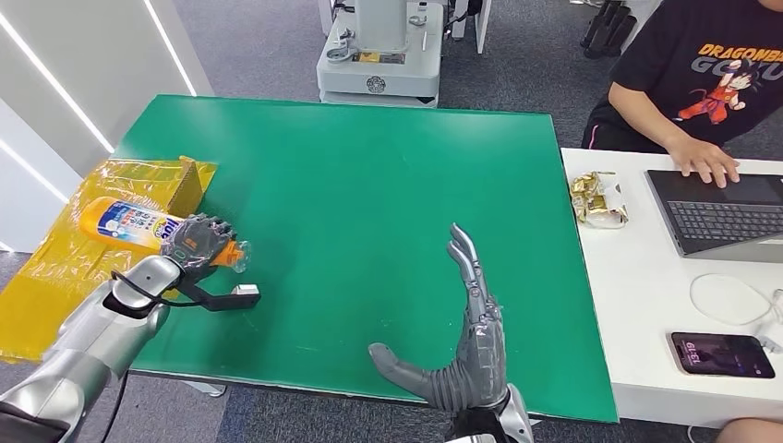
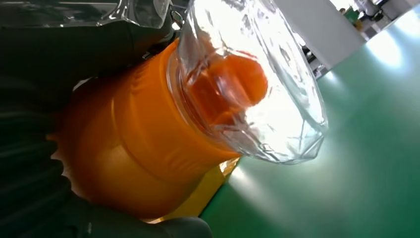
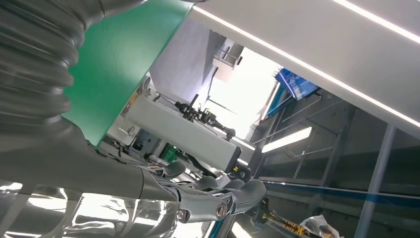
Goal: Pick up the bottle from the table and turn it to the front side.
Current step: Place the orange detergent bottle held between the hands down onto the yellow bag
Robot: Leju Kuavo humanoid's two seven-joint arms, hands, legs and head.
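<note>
The left hand is wrapped around the neck end of the bottle, its dark fingers closed over the orange body just behind the cap. The bottle lies roughly on its side at the left edge of the green bench, its blue and white label facing up and its bottom end pointing out over a yellow plastic sheet; whether it rests on the surface or is lifted clear cannot be told. In the left wrist view the bottle's orange shoulder sits against the hand, and a clear cap covers the orange nozzle. A small cardboard piece stands on the yellow sheet just beyond the bottle.

The right hand is open above the near middle of the bench, fingers straight and pointing away, thumb spread to the side, holding nothing. In the right wrist view its fingers show at the bottom, with the green surface at the upper left.

To the right stands a white bench with a gold wrapped snack, a laptop, a phone and a white cable. A person in a black printed shirt rests a hand on the laptop. Beyond the green bench is a white machine base on grey carpet, with a white wall on the left.
</note>
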